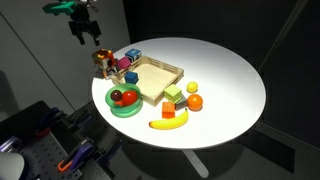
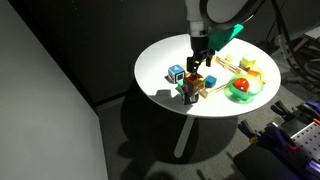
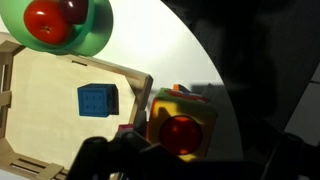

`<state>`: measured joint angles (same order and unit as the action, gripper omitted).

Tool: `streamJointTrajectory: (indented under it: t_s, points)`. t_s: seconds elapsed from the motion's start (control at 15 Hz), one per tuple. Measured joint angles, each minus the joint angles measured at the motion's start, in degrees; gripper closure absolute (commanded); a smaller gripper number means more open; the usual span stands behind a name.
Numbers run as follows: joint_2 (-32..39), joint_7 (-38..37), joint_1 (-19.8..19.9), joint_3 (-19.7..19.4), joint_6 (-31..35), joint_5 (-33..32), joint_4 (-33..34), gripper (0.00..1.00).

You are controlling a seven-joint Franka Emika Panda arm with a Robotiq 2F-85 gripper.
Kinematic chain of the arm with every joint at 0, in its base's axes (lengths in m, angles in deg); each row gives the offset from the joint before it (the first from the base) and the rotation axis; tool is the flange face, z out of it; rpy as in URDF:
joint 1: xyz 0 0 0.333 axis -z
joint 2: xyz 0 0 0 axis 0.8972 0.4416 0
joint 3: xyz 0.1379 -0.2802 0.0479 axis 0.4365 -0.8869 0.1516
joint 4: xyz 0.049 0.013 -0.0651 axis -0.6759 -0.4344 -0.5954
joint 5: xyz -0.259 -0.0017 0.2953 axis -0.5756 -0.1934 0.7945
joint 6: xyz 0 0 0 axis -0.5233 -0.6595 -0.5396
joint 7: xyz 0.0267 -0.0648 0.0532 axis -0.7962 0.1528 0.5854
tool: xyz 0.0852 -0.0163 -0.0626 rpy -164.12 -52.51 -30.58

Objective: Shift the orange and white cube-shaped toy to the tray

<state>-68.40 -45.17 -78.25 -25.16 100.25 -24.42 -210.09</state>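
The orange and white cube-shaped toy (image 1: 104, 62) stands on the round white table beside the tray's corner, and it also shows in an exterior view (image 2: 190, 90). In the wrist view it (image 3: 180, 128) is in shadow and shows a red round face. The light-wood tray (image 1: 158, 88) lies mid-table, is partly hidden by the arm in an exterior view (image 2: 222, 80), and shows its rim in the wrist view (image 3: 100, 64). My gripper (image 1: 82, 32) hangs above the toy (image 2: 200, 64) without touching it. Its dark fingers (image 3: 190, 165) stand apart, and it is open and empty.
A green bowl (image 1: 112, 108) with a red apple stands next to the tray (image 3: 100, 35). A blue cube (image 3: 97, 100) appears inside the tray rim in the wrist view. A banana (image 1: 168, 122), an orange (image 1: 195, 101), a lemon (image 1: 192, 88) and a green and yellow cube (image 1: 173, 97) lie nearby.
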Motion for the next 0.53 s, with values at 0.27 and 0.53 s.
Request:
streamJointTrajectory:
  t_s: [0.27, 0.53]
  points:
    - [1.8, 1.5, -1.4, 0.3, 2.4, 0.0, 0.1, 0.00]
    - [4.0, 3.7, -2.3, 0.7, 4.2, 0.0, 0.9, 0.00]
